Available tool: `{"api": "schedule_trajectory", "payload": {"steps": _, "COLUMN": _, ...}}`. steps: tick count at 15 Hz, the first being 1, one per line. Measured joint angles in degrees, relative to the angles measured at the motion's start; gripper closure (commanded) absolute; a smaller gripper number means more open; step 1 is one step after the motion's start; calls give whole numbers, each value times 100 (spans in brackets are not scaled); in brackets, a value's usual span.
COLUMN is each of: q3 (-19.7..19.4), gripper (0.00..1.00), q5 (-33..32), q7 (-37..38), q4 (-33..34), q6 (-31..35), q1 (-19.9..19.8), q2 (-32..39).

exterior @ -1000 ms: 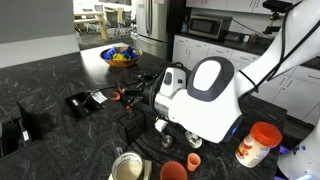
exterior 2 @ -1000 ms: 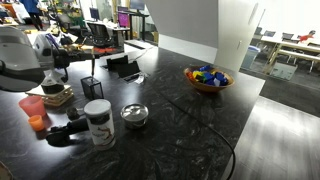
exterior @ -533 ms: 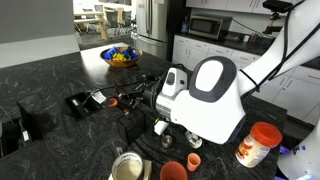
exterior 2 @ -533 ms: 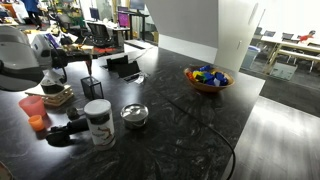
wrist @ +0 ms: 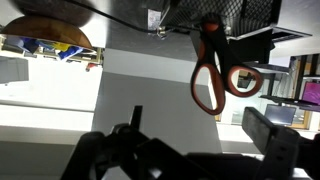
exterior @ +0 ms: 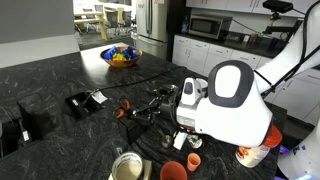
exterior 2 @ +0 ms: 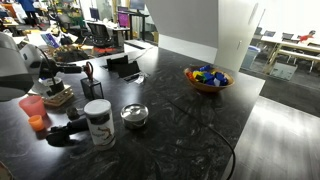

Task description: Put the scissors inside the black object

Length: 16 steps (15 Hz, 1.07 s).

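Note:
The scissors stand blades-down in the black object, a low black mesh box. Their orange-red handle loops stick up above its rim. In an exterior view the handles show at the box, which is hard to make out against the dark counter. The wrist view is upside down: the handles hang from the mesh box. My gripper is open and empty, a short way back from the scissors. It shows in both exterior views.
On the dark counter are a bowl of coloured pieces, orange-red cups, a metal tin, a white jar, a red-lidded jar and a flat black item with a white label.
The gripper has let go of the scissors and drawn back from the box. The scissors stay upright in the black box.

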Motion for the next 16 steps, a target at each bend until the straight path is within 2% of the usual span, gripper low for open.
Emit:
{"api": "schedule_trajectory", "payload": {"steps": 7, "q3": -56, "gripper": 0, "q5": 98, "q7": 14, "q4": -216, "q6": 518, "q1": -185, "q2": -564}}
{"api": "schedule_trajectory", "payload": {"steps": 16, "q3": -59, "gripper": 0, "q5": 109, "q7": 14, "q4": -221, "q6": 577, "q1": -195, "q2": -582}}
